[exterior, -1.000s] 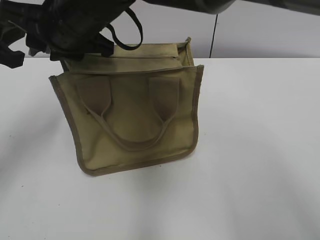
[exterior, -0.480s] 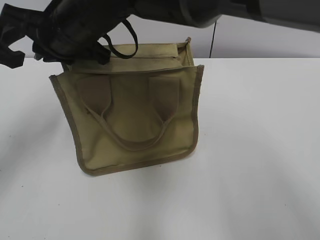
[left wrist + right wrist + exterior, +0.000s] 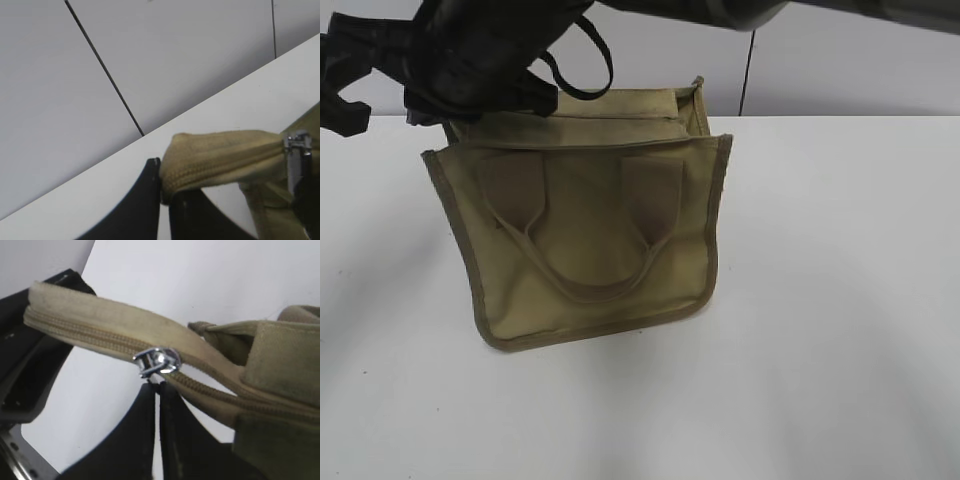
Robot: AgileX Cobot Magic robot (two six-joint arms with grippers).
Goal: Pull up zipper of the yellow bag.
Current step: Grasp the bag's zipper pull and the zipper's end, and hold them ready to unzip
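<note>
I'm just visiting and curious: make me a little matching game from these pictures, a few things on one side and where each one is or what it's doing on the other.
Things:
1. yellow bag
2. zipper
3. left gripper
4. right gripper

States:
A. pinching the fabric end of the zipper band
B. shiny silver, sitting on the zipper line
C. closed just under the silver slider
D. standing on the white table, handles toward the camera

Pairs: 1-D, 2-B, 3-A, 4-C

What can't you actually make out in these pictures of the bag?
- Exterior view: the zipper is hidden behind the dark arms at the bag's top left corner.
- Left wrist view: the slider sits at the right edge, its tab cut off.
- Right wrist view: the tab below the slider is hidden in the shut jaws.
</note>
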